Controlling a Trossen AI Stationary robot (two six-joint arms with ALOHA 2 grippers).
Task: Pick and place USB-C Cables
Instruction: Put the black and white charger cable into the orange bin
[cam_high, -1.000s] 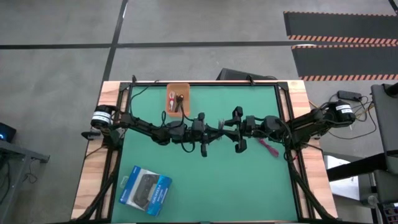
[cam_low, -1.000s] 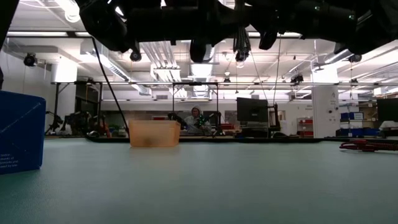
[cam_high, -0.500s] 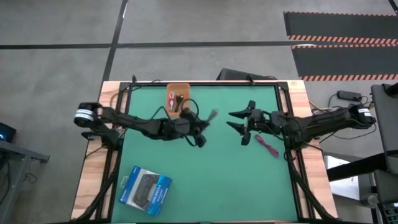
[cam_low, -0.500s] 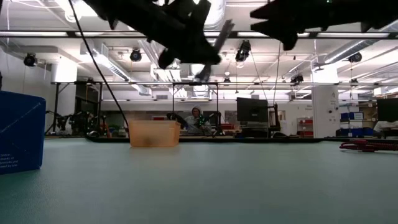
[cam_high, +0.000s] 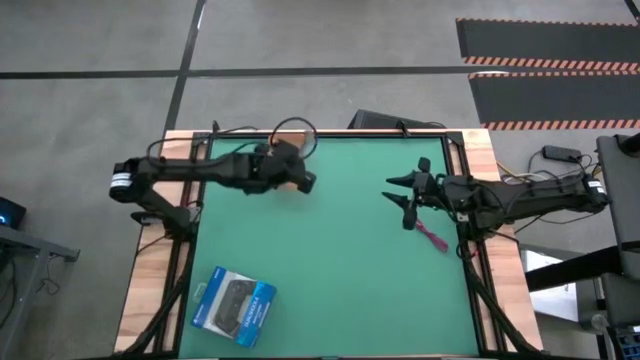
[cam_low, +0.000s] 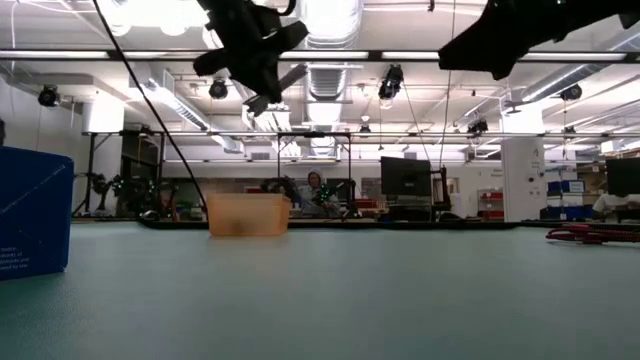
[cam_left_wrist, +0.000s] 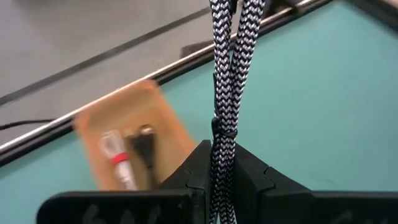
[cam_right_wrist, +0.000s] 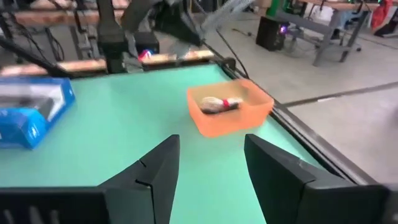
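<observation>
In left wrist view, left gripper (cam_left_wrist: 222, 163) pinches silver-grey cable (cam_left_wrist: 227, 81); bin (cam_left_wrist: 163, 127) beneath.

The counter (cam_high: 330, 280) has a green mat with pale wood edges. The bin (cam_left_wrist: 134, 146) is translucent orange; in it lie a white cable (cam_left_wrist: 118, 163) with a red band and a black cable (cam_left_wrist: 146, 146). The left end effector (cam_left_wrist: 222, 171) is black and clamps a cable (cam_left_wrist: 227, 81) braided in a black-and-white herringbone pattern. A magenta-pink cable (cam_high: 432, 237) lies on the green. The box (cam_high: 234, 305) is blue with a black picture. The right end effector (cam_right_wrist: 208, 165) is dark, its fingers apart.
</observation>
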